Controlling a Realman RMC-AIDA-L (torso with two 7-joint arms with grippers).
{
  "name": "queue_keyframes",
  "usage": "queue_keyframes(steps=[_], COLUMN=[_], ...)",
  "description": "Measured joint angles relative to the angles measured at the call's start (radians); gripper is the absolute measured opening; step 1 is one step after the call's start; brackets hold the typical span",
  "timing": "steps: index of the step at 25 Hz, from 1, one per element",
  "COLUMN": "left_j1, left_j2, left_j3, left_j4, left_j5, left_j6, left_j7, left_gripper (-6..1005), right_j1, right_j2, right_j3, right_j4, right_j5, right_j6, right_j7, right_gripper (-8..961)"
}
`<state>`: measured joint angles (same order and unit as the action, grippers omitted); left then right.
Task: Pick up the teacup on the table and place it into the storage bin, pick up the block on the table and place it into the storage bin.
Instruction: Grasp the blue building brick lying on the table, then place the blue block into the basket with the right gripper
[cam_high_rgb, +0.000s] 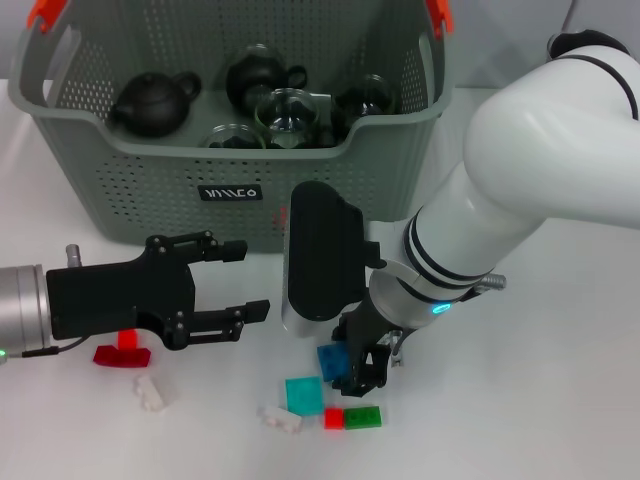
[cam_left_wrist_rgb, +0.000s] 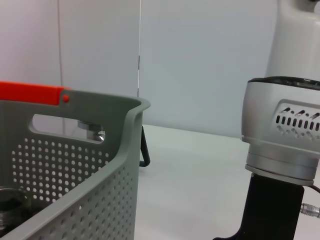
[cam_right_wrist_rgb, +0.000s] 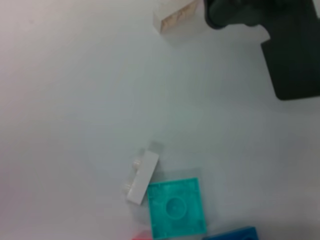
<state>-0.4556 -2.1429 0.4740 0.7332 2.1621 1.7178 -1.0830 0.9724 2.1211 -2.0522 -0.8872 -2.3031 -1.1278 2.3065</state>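
My right gripper (cam_high_rgb: 362, 372) is down, jaws clamped on the blue block (cam_high_rgb: 331, 359); thin grip may slip. Left gripper (cam_high_rgb: 225, 292) idle, jaws apart.

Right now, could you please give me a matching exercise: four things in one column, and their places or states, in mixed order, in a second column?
Things:
1. teal block
2. black teapot
3. left tool
4. blue block

Places or states:
A. inside the storage bin
B. directly at the right tool
C. open, in front of the storage bin
D. flat on the table, beside a white block

Pairs: 1-D, 2-A, 3-C, 4-B.
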Motion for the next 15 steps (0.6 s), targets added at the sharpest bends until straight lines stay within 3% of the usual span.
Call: queue_keyframes(steps=[5, 10, 15], left_j1=[0.0, 0.0, 0.002], left_j2=[0.0, 0.0, 0.0], left_j3=[0.0, 0.0, -0.001], left_j4=[0.0, 0.0, 0.0], left_j5=[-0.001, -0.001, -0.001], left_j6=[-0.001, -0.007, -0.01], left_j7=[0.0, 0.0, 0.0], left_gripper=[752, 753, 753], right_j1=[0.001, 0.007, -0.003], right_j2=[0.0, -0.003, -0.014], right_j3=[0.001, 0.002, 0.019], right_j4=[-0.004, -0.002, -0.043], right_j5=[0.0, 0.001, -0.007], right_j6=[-0.005, -0.01, -0.03], right_j7=[0.008, 0.025, 0.047], right_gripper=[626, 424, 425])
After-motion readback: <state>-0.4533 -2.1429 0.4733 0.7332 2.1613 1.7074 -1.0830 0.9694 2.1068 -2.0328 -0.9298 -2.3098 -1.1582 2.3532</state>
